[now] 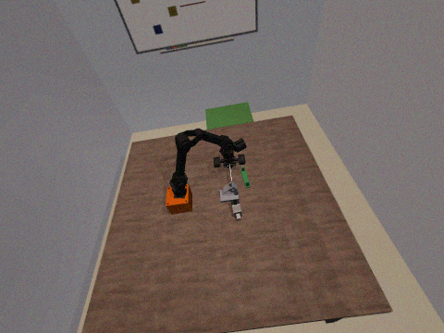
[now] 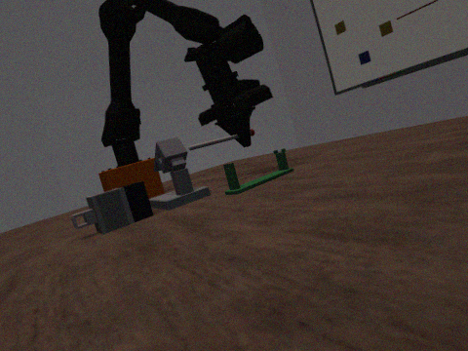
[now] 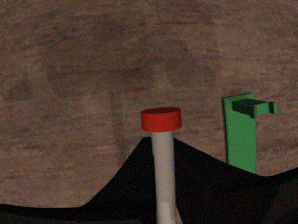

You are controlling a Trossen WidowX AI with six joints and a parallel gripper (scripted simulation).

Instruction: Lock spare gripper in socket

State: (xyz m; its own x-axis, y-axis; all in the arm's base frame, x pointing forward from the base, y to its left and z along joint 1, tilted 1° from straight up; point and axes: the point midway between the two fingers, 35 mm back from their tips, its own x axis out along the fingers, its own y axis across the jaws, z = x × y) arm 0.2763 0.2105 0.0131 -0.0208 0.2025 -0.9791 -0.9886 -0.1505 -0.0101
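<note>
The claw [image 1: 229,165] [image 2: 245,144], nearly closed, grips the pin [image 1: 231,174] [image 2: 213,142] [image 3: 164,170] near its red head, the tip by the mount [image 1: 228,195] [image 2: 181,181]. Extraction seems nearly finished; next likely comes a straight pull clear, then parking on the green rack [image 1: 245,178] [image 2: 258,182] [image 3: 241,145].

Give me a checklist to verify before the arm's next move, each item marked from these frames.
1. Claw shut on the slim, pale grey cylindrical pin: ok.
2. Round red pin head sticking out past the fingers: ok.
3. Pin tip fully clear of the grey block-shaped mount: cannot tell; they look very close.
4. Green two-post cradle free to take the pin: ok.
5. Boxy grey-and-black spare gripper docked: not ok, down on the tabletop by the mount.
</note>
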